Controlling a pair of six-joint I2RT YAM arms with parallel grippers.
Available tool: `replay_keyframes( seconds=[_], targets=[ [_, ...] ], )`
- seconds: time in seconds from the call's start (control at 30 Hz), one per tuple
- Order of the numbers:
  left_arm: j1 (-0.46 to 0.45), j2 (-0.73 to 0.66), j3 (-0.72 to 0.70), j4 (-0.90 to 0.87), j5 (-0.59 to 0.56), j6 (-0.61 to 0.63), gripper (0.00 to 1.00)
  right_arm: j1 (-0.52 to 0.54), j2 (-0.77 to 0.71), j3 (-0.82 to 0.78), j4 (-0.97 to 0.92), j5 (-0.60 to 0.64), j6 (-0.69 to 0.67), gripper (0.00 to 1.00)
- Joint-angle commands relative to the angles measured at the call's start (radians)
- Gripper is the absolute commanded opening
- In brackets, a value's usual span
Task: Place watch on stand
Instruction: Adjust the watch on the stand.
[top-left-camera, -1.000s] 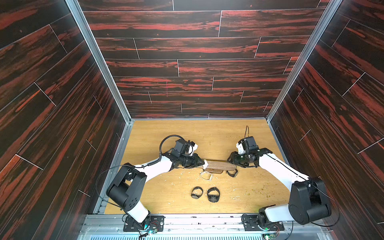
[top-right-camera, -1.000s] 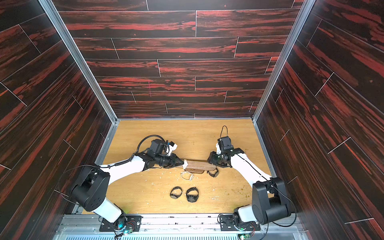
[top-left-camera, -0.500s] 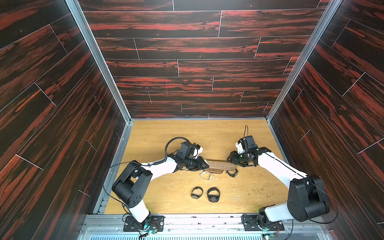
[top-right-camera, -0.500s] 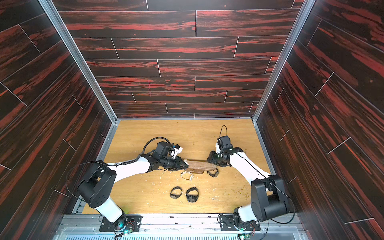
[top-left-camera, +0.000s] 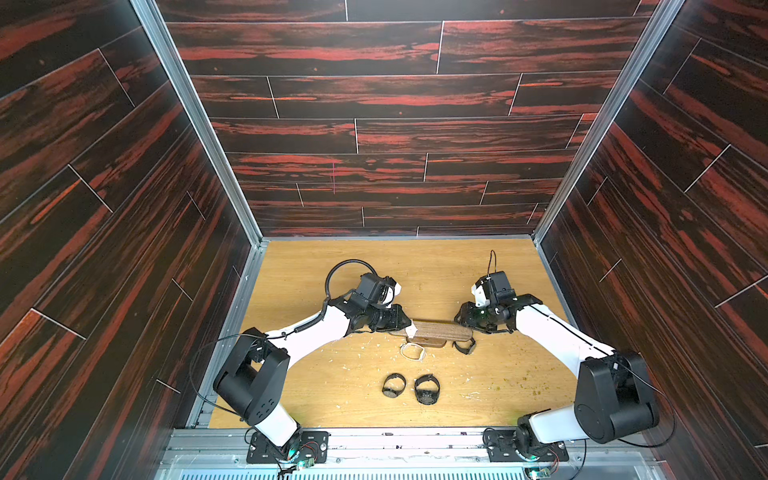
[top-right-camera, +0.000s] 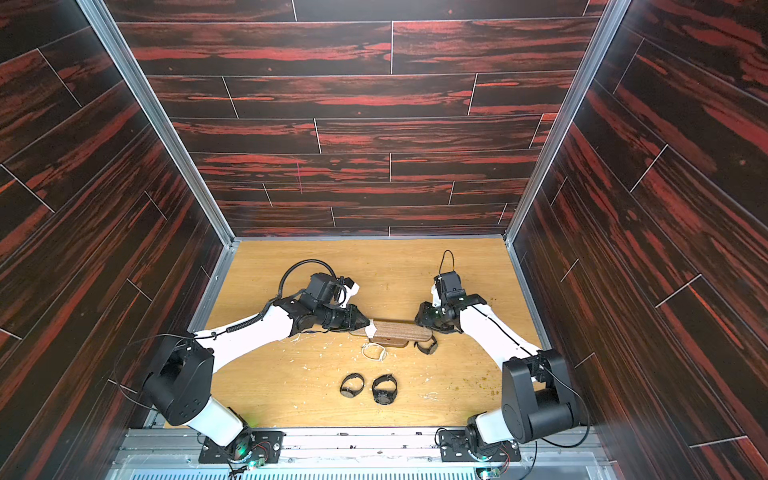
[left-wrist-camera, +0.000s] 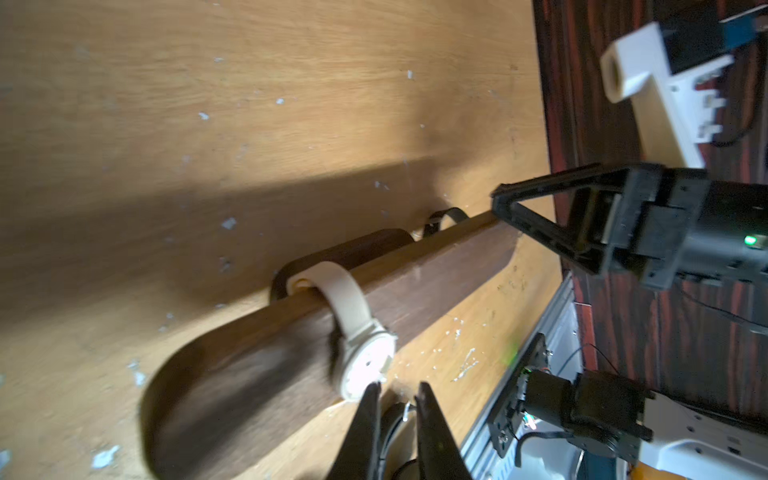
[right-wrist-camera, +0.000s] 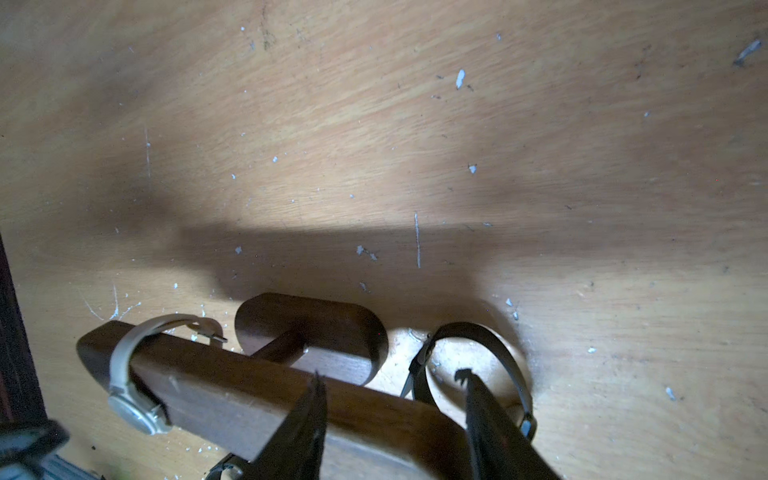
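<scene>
A cream watch is strapped round the left end of the stand's dark-brown bar, face outward. In both top views it shows as a white patch on the stand. My left gripper sits just beside the watch's face, its fingers a narrow gap apart with nothing between them. My right gripper is open over the bar's right end, one finger above the bar, the other past its tip. There the cream watch hangs at the far end.
Two black watches lie on the table in front of the stand. A dark-strapped watch lies by the stand's right end, and a thin white loop lies by its base. White flecks litter the wooden table.
The left arm has shifted slightly at the stand's left end. The cream watch stays on the bar. The right arm has not moved.
</scene>
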Motion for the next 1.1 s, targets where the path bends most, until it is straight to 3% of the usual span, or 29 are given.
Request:
replay_keyframes(
  seconds=[0.0,1.07],
  targets=[
    [0.007,-0.005,0.019,-0.048,-0.032,0.021,0.20,0.004,0.003,0.014,-0.021,0.008,-0.012,0.55],
    [-0.021,0.125,0.060,0.128,0.076,-0.102,0.20,0.005,0.038,0.047,-0.016,0.009,-0.026,0.55]
  ],
)
